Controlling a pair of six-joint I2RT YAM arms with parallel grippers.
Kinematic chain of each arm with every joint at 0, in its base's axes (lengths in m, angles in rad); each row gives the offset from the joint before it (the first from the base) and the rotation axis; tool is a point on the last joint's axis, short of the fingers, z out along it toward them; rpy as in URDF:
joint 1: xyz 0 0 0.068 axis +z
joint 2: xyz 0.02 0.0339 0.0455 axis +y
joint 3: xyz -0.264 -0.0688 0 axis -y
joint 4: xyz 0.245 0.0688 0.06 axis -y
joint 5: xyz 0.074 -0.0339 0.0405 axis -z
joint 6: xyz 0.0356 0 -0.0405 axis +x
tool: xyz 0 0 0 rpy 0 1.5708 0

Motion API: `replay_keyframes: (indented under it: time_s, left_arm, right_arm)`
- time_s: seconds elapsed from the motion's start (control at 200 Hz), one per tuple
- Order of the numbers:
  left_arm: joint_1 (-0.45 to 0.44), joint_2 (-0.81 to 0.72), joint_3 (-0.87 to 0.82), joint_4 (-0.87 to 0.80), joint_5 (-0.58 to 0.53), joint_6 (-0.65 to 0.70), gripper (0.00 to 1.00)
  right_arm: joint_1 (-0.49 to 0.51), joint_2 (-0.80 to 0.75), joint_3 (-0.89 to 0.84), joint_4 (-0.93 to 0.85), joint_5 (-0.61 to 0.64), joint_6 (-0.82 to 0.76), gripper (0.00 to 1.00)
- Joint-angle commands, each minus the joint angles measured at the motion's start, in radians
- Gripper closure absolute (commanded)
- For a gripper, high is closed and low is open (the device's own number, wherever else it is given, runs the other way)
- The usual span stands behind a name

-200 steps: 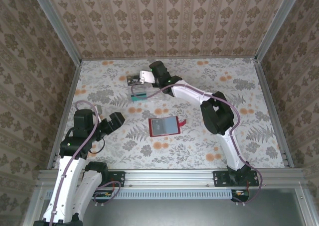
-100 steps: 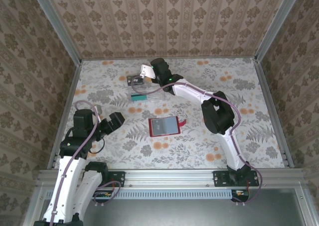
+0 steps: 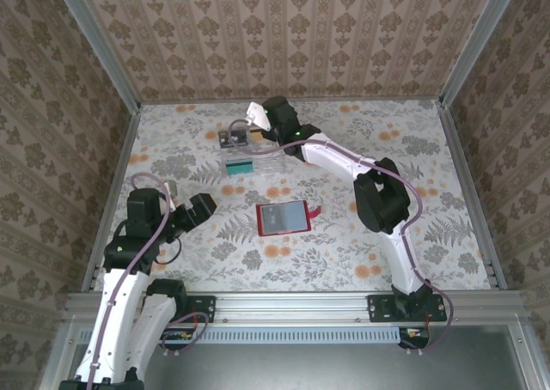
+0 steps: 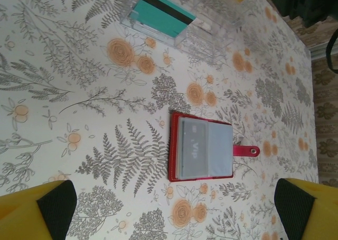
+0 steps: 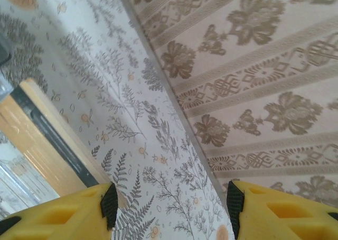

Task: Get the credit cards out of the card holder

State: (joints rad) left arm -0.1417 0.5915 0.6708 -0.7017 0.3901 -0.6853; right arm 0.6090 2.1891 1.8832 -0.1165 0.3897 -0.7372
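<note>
Floral table [image 3: 430,149], walled by patterned paper on the far, left and right sides, metal rails along the corners and the near edge. Bare cloth on the right half and across the near strip.

Right arm [image 3: 378,201] stretched long toward the far wall. Right gripper [image 3: 258,117] up at the far side, above the far edge of a clear plastic box [image 3: 249,160]. In the right wrist view, right gripper [image 5: 169,208] with yellow fingers spread, nothing between them but cloth and the seam where table meets wall. An orange card [image 5: 37,139] with a dark stripe just beside the left finger; contact not clear.

Left gripper [image 3: 199,208] raised at the near left, jaws wide apart, holding nothing. Seen from its wrist, left gripper [image 4: 174,211] with fingertips [image 4: 55,203] at the bottom corners.

Card holder [image 3: 282,218] flat at mid-table, opened, pale grey-blue inner face up. Just right of the left gripper, well apart from the right gripper, nearer than the box. In the left wrist view, card holder [image 4: 200,147] framed between the spread fingers and ahead of them, open cloth on every side.

Inside the clear box [image 4: 179,18], a teal card [image 4: 161,15] with a dark stripe.

Small red tab [image 4: 248,150] sticking out from the holder's right edge, flat on the cloth.
</note>
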Motion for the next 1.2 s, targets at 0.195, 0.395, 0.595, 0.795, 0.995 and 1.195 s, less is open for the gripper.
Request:
replay_keyframes:
  time_s: [0.195,0.395,0.595,0.795,0.995,1.195]
  left_arm:
    - [0.008,0.078,-0.047,0.183,0.091,-0.022,0.04]
    - [-0.004,0.192,-0.080,0.298,0.129,-0.107,0.22]
    - [-0.104,0.335,-0.098,0.408,0.097,-0.166,0.35]
    - [-0.263,0.507,-0.082,0.517,0.013,-0.208,0.39]
    - [-0.369,0.671,-0.050,0.589,-0.006,-0.216,0.45]
    - [-0.407,0.779,-0.028,0.641,0.010,-0.220,0.51]
  right_arm:
    - [-0.018,-0.270,-0.080,-0.188,0.025,0.473,0.43]
    - [-0.017,-0.399,-0.207,-0.382,-0.106,0.780,0.63]
    - [-0.015,-0.529,-0.474,-0.396,-0.317,1.012,0.74]
    - [0.000,-0.589,-0.712,-0.349,-0.447,1.163,0.74]
    - [0.020,-0.569,-0.855,-0.294,-0.486,1.213,0.72]
    - [0.032,-0.503,-0.905,-0.257,-0.508,1.239,0.73]
